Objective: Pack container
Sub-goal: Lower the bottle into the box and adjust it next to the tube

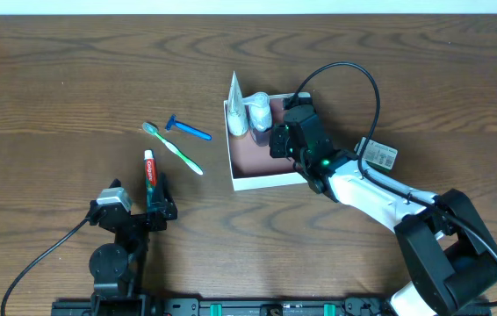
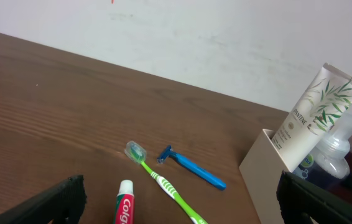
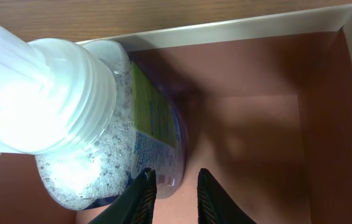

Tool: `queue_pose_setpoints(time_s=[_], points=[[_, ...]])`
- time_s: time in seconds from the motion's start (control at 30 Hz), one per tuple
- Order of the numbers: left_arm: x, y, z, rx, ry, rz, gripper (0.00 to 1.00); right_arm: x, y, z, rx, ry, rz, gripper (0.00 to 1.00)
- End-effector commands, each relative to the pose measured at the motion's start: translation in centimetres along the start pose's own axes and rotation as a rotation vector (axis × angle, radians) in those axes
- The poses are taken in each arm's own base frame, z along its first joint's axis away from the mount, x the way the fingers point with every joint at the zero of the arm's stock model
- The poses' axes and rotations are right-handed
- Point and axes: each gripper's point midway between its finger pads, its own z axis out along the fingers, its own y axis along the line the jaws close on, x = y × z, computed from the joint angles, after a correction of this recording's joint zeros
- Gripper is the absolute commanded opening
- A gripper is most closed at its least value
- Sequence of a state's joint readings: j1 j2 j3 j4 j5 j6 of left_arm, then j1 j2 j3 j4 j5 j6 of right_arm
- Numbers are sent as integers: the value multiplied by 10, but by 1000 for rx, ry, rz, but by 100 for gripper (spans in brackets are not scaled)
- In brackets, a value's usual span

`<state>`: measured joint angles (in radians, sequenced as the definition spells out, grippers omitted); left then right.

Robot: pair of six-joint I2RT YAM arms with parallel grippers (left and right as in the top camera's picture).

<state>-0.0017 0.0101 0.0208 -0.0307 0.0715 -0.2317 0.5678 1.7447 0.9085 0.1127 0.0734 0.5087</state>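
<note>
Right tool (image 3: 175, 194) hangs inside the container (image 1: 264, 183), fingers parted slightly with nothing between them, just beside a clear bottle (image 3: 101, 143). Left tool (image 2: 182, 202) gapes wide, empty, near a toothpaste tube (image 1: 150, 174). The container sits on the bench (image 1: 55, 88), right of a toothbrush (image 1: 174, 147) and razor (image 1: 187, 129).

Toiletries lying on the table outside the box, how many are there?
3. The green toothbrush and the blue razor lie left of the container. The toothpaste lies closer to the robot's side.
</note>
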Motion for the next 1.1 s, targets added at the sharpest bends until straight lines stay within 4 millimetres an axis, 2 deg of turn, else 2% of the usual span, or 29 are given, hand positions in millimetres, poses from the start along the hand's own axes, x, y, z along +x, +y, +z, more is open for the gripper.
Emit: queue_pose_setpoints(time_s=[0.0, 0.4, 0.63, 0.8, 1.07], points=[[15, 4, 1, -9, 46, 11, 98, 6, 4, 2, -12, 16, 4, 24], [15, 4, 1, -9, 46, 11, 98, 10, 11, 2, -51, 35, 2, 23], [15, 4, 1, -9, 46, 11, 98, 11, -4, 2, 12, 38, -27, 26], [15, 4, 1, -9, 46, 11, 98, 19, -19, 1, 51, 83, -59, 30], [15, 4, 1, -9, 46, 11, 98, 30, -26, -4, 78, 137, -68, 32]])
